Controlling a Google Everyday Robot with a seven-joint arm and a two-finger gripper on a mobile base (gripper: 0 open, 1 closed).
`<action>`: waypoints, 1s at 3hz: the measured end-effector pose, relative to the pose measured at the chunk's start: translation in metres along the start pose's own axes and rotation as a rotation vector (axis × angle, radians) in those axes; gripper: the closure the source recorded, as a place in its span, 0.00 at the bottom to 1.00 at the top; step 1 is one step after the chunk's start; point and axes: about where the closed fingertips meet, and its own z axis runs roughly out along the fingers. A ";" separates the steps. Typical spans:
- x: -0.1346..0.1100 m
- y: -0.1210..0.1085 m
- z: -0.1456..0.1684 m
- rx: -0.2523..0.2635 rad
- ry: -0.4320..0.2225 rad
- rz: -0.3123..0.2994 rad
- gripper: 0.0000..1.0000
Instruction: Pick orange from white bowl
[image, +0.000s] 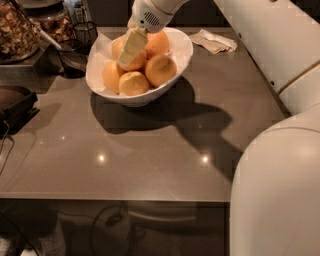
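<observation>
My gripper (126, 58) hangs in the bowl (183, 50), at the back of the table (150, 160), over the middle orange (140, 60) (clenched or not, I cannot tell). I should straddle it squarely, then lift straight up.

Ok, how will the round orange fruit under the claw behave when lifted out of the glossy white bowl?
The claw sits over the back-middle round orange fruit. Its smooth, glossy peel may slip, so it likely needs a firm, centred grip. It is round and seems to touch the neighbouring oranges, so lifting it could set those rolling inside the glossy white bowl.
</observation>
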 end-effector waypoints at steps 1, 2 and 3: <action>0.009 -0.001 0.012 -0.013 0.025 0.015 0.25; 0.014 -0.002 0.018 -0.020 0.038 0.028 0.25; 0.017 -0.004 0.020 -0.021 0.042 0.034 0.26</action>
